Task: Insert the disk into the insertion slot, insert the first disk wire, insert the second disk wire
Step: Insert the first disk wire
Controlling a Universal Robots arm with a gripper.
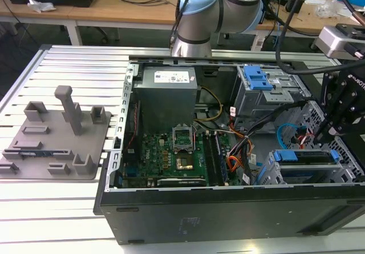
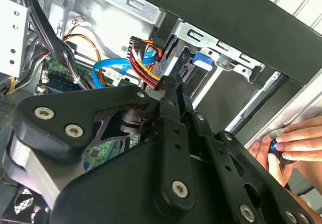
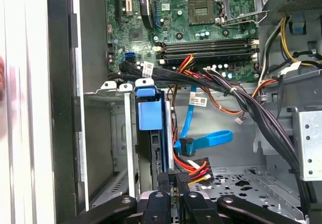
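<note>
Now my hand (image 3: 173,183) looks clenched on the black plug of 1 red-and-yellow disk wire (image 3: 193,169), right at the near end of the disk (image 3: 149,108). The disk stands on edge in the insertion slot (image 1: 268,173), its long axis running straight ahead of my fingertips.

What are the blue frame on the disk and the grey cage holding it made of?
The disk has a blue frame, probably moulded plastic: matte, evenly coloured. The insertion slot looks like bare sheet metal: grey, dull sheen, folded edges, punched holes.
</note>
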